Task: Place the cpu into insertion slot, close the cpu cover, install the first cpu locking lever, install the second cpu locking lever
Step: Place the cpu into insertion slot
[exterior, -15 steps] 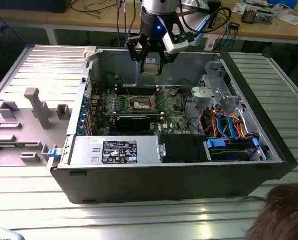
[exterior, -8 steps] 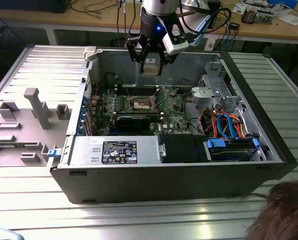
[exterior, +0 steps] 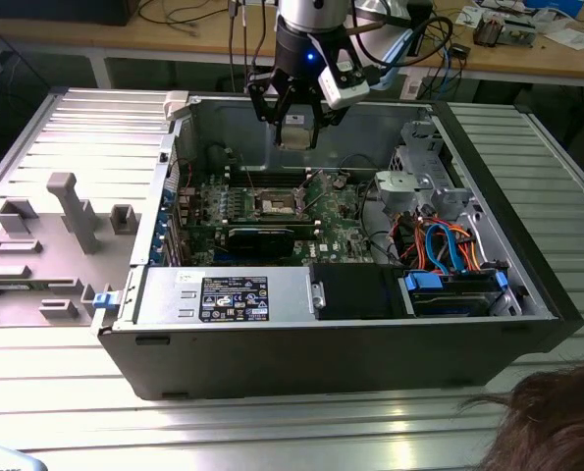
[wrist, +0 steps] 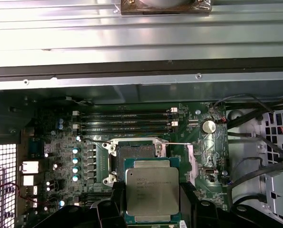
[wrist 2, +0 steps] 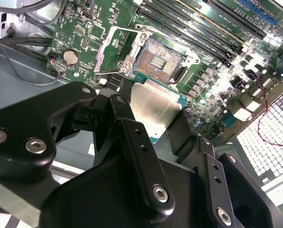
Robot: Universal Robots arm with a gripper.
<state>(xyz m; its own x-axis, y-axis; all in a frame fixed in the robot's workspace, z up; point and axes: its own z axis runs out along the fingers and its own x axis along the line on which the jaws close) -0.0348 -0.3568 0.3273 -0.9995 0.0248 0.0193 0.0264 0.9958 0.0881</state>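
Above the open computer case (exterior: 370,343), which lies on its side so that the green motherboard (exterior: 336,231) faces up: one gripper (exterior: 294,123). Item held: the cpu (wrist 2: 155,107), clamped by two opposite edges between black fingers (wrist 2: 131,137). Its silvery-grey metal top is turned toward the wrist cameras and the chip is flat to the board, a hold that leaves the underside free to meet the contacts. Position of the cpu: in the air, well clear of the board in the exterior view. In both wrist views it overlaps the near edge of the insertion slot (wrist 2: 158,59), so it is judged close to lined up but not seated. Insertion slot: dark brownish contact field bare, nothing in it. The cpu cover (wrist 2: 113,51): silvery frame tipped up and back on one side of the socket, leaving the opening unobstructed. Locking levers: thin wires beside the socket seem to stand unlatched, though they are too fine to be sure. Neighbouring items: long memory slots (wrist: 124,118) beside the socket; coin cell (wrist: 208,127) on the board; orange and blue cables (exterior: 439,240) at the exterior view's right. Task status, judged: first step under way, cover not yet closed, levers not yet latched.
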